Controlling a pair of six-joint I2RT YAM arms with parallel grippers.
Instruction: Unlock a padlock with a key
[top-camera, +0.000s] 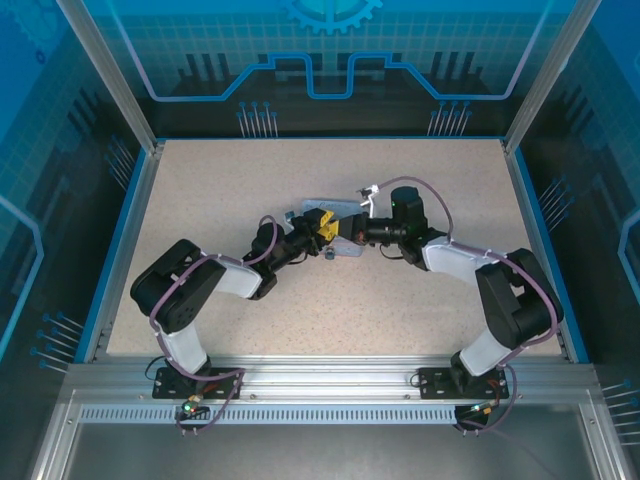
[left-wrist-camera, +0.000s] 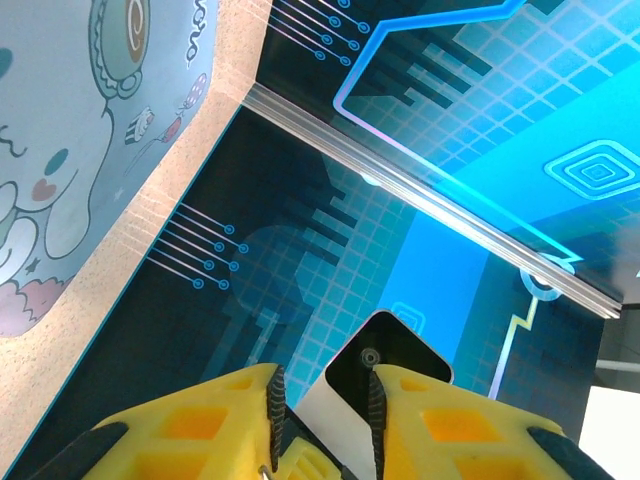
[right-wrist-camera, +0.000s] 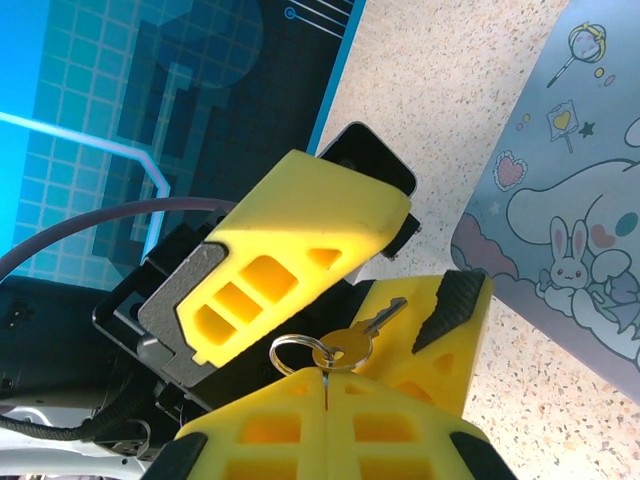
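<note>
Right gripper (right-wrist-camera: 330, 378): the jaws are pressed together on the head of the key (right-wrist-camera: 362, 335); the blade is left free and is pointed toward the other arm.
Key pickup: judged as done, since the key is carried clear of the desk (top-camera: 330, 310).
Left gripper (left-wrist-camera: 322, 398): the jaws are seen a little apart; whether the padlock is clamped between them cannot be told.
Padlock: whether it is held up or not cannot be told; the shackle is hidden.
Insertion: not yet done; the blade is seen apart from the padlock.
Left to do: the blade is to be lined up, pushed in and turned, and the shackle freed.
Tin box (right-wrist-camera: 560, 200): it is laid flat on the desk below both grippers.
</note>
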